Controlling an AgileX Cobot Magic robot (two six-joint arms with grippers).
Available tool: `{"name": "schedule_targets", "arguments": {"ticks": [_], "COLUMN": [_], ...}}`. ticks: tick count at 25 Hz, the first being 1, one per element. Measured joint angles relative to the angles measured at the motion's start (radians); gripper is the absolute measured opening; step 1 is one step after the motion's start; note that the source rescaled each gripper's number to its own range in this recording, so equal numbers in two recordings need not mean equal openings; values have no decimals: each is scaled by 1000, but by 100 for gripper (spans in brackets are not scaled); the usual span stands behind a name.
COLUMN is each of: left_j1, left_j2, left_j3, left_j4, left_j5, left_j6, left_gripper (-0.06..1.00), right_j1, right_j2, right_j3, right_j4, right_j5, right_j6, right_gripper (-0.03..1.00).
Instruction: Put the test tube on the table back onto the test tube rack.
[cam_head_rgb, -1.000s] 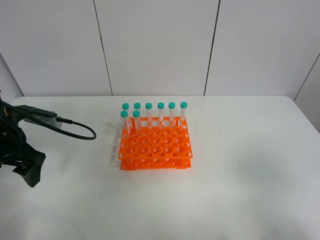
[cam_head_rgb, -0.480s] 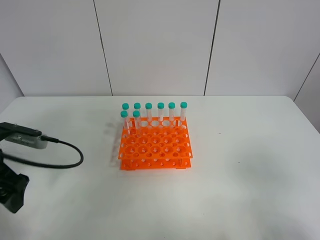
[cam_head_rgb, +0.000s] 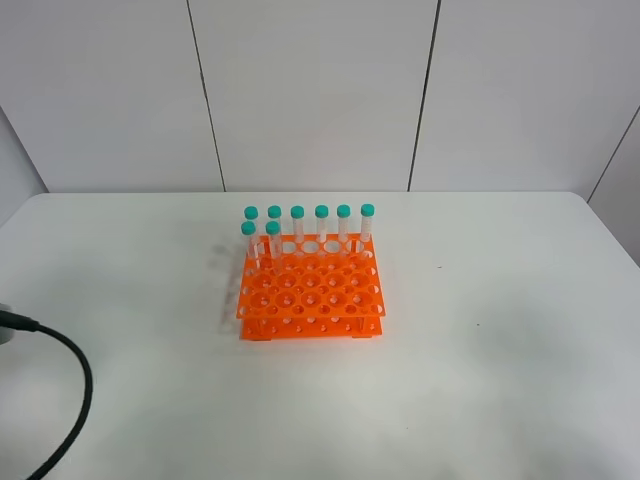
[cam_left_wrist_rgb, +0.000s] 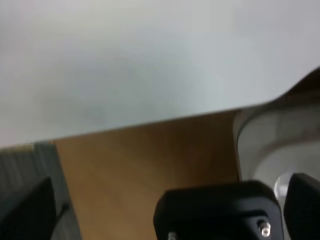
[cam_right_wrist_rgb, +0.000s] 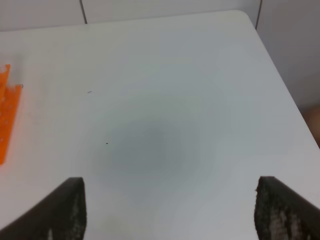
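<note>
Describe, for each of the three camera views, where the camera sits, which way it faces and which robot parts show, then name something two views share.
Exterior high: mounted high, facing down at the table and test tube rack; only a black cable shows.
Left wrist: on the left arm, facing the table's edge; black left gripper parts show.
Right wrist: on the right arm, facing bare tabletop; both fingertips of the open right gripper show.
Shared: exterior high and right wrist both show the orange rack.

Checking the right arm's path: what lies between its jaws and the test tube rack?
Only bare table. The right wrist view shows the open right gripper with white tabletop stretching to the test tube rack; nothing lies there.
</note>
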Motion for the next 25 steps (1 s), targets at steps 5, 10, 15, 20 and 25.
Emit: {"name": "schedule_targets", "arguments": {"ticks": [5, 10, 15, 20, 25], "left_j1": [0, 0, 0, 0, 26], "left_j2": [-182, -276, -281, -345, -430], "left_j3": [14, 14, 12, 15, 21], "left_j4": [2, -54, -135, -140, -141], "left_j5": [4, 6, 6, -35, -64], "left_j6": [7, 56, 59, 23, -56], "left_gripper": [100, 100, 100, 100, 100], "right_j1": [0, 0, 0, 0, 0], "right_j2": [0, 0, 0, 0, 0], "right_j3": [0, 0, 0, 0, 0], "right_j4": [0, 0, 0, 0, 0], "right_j5": [0, 0, 0, 0, 0], "right_j6": [0, 0, 0, 0, 0], "right_gripper": [81, 81, 81, 81, 81]}}
